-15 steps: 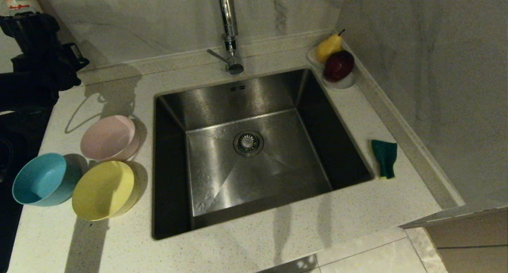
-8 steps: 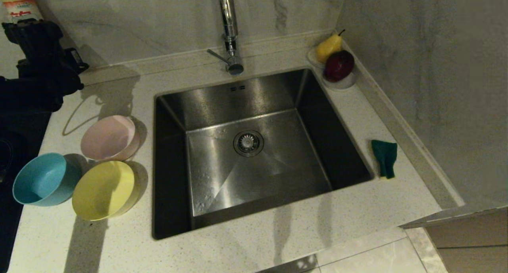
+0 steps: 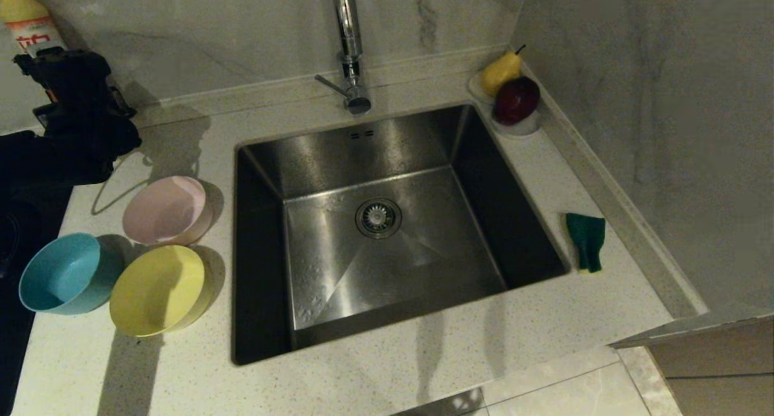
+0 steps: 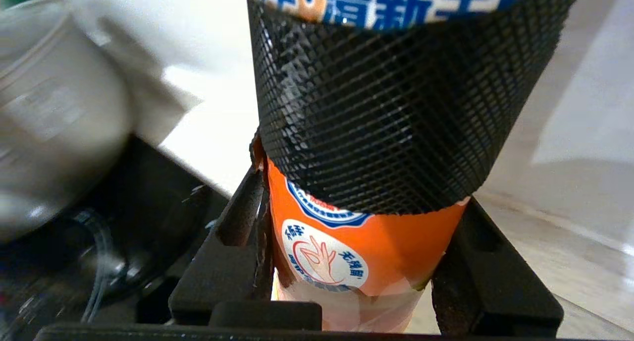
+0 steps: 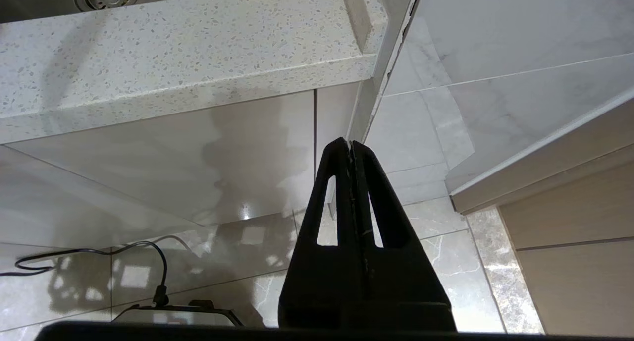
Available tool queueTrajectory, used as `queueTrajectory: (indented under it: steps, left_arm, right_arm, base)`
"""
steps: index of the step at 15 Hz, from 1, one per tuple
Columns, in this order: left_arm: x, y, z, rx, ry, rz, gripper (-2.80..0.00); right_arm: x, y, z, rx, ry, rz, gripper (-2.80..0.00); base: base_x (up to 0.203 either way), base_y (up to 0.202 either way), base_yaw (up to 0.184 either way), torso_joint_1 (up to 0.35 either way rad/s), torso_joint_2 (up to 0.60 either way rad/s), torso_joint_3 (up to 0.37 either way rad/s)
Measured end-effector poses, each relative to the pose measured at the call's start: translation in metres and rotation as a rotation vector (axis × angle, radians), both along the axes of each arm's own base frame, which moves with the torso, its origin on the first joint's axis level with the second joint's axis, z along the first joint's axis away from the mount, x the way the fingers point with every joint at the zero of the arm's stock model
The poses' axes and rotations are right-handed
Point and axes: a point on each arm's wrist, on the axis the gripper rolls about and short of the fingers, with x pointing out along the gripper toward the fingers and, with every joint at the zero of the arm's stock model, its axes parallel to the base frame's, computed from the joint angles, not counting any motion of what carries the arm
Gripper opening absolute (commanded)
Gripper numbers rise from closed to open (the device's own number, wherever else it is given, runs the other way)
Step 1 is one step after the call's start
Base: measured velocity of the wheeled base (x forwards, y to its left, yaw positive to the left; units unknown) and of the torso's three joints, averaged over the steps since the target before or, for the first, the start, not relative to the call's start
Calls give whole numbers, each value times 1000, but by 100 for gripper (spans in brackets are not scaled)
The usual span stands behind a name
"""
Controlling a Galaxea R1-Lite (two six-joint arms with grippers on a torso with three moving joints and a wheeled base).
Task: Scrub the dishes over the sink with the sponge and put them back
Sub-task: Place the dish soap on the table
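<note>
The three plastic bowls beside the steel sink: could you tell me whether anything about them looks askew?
No: the pale pink plastic bowl, yellow plastic bowl and light blue plastic bowl, clustered left of the stainless steel sink, are upright rather than tipped on their sides.

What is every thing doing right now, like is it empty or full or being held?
Pink bowl: empty, on counter.
Yellow bowl: empty, on counter.
Blue bowl: empty, on counter.
Sponge: lying untouched right of sink.
Sink: empty, tap off.
Left end effector: gripping soap bottle.
Right end effector: shut, empty, below the counter.
</note>
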Motion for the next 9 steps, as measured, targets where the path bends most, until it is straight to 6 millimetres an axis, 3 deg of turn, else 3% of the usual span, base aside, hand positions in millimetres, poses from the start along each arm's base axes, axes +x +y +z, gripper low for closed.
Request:
queueTrajectory:
  steps: [3, 9]
  left_arm:
    - [2, 2, -6, -29, -49, 109, -280]
    - [12, 4, -22, -26, -64, 111, -280]
  right_arm:
    - [0, 0, 0, 0, 0, 0, -280]
    - [0, 0, 0, 0, 0, 0, -280]
  base:
    - [0, 0, 0, 0, 0, 0]
    - [0, 0, 0, 0, 0, 0]
